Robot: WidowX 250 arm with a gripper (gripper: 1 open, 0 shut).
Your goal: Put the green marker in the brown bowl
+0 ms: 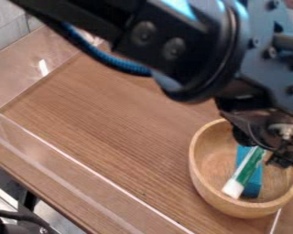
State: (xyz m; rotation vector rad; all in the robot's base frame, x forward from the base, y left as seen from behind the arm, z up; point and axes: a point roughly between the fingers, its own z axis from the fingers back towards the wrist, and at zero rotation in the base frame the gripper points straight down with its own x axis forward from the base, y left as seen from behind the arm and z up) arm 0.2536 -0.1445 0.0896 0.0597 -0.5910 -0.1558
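The brown bowl (205,155) sits at the right of the wooden table. Inside it lies the green marker (244,170), slanted, with its white end low toward the bowl's front and its green end up under my gripper (264,150). A blue block (255,186) lies in the bowl right beside the marker. The dark gripper hangs just over the bowl's back right part, its fingers blurred. The marker's top end meets the fingertips, and I cannot tell whether the jaws still hold it.
The large black arm with a blue cable (94,47) fills the top of the view. A clear plastic wall (39,151) runs along the table's left and front edge. Bare wooden tabletop (113,110) lies left of the bowl.
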